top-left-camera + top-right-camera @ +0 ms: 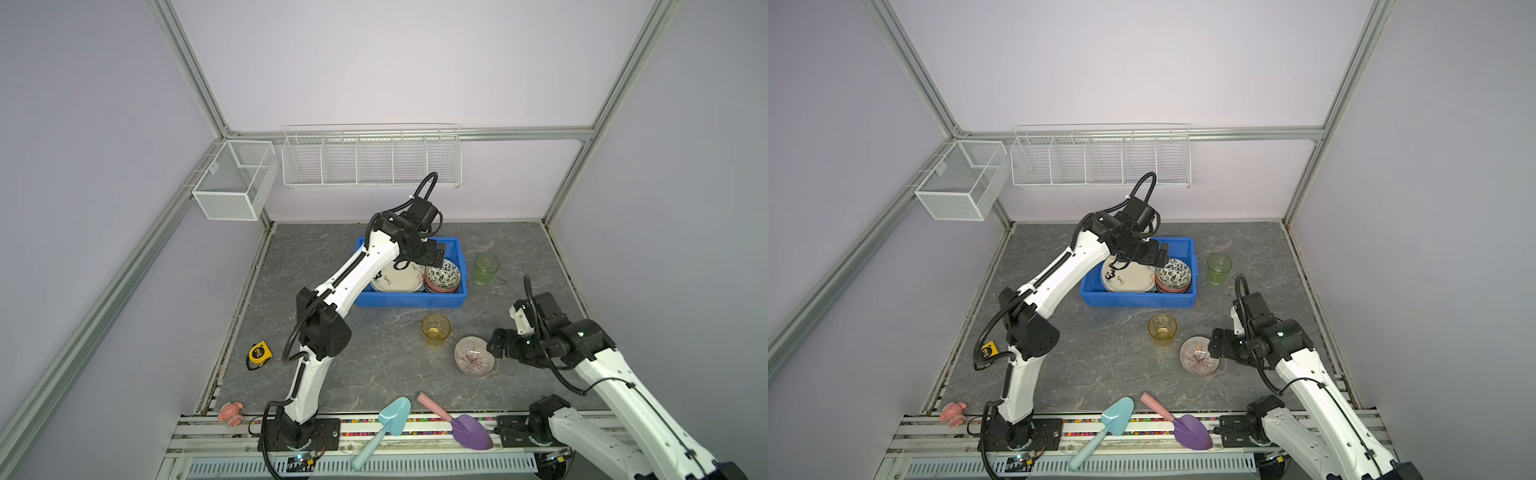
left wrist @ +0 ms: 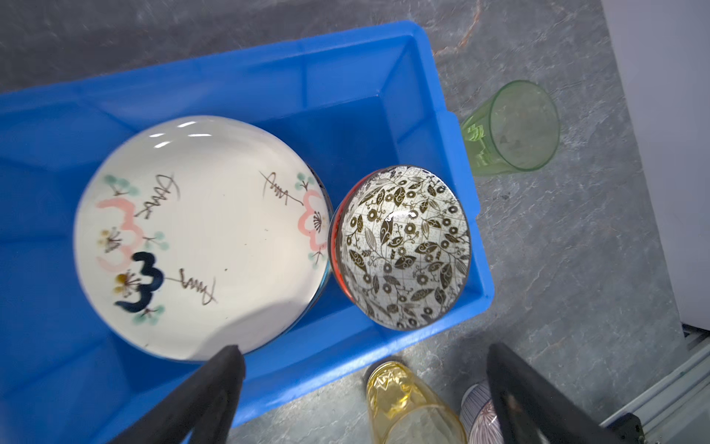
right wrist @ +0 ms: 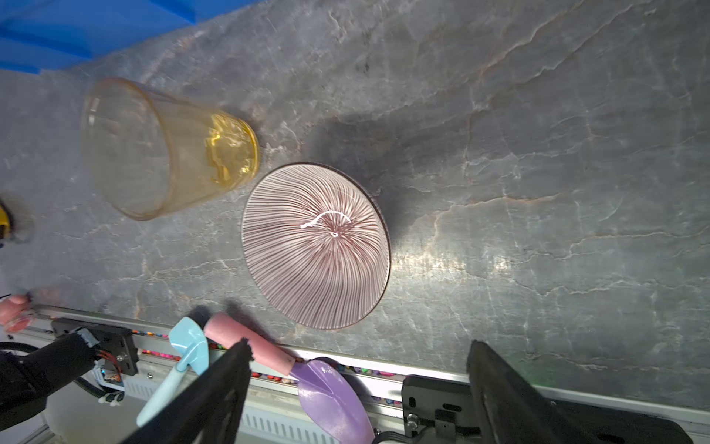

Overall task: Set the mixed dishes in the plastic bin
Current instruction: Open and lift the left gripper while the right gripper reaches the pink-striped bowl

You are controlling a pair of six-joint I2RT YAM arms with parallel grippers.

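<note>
The blue plastic bin (image 1: 409, 300) (image 2: 269, 88) holds a cream scribbled plate (image 1: 397, 279) (image 2: 199, 238) and a dark leafy bowl (image 1: 444, 276) (image 2: 403, 246) stacked on other bowls. My left gripper (image 1: 436, 255) (image 2: 365, 351) hangs open over the bin with nothing between its fingers. A green tumbler (image 1: 486, 268) (image 2: 515, 127) stands right of the bin. In front of the bin stands an amber tumbler (image 1: 436, 329) (image 3: 161, 150), and a pink-ribbed bowl (image 1: 473, 355) (image 3: 315, 246) sits near it. My right gripper (image 1: 494, 345) (image 3: 359, 346) is open and empty just right of that bowl.
A teal shovel (image 1: 388, 424) and a purple shovel (image 1: 469, 430) lie across the front rail. A yellow tape measure (image 1: 259, 353) sits at the left edge, a pink toy (image 1: 230, 412) at the front left corner. White wire baskets (image 1: 372, 160) hang on the walls.
</note>
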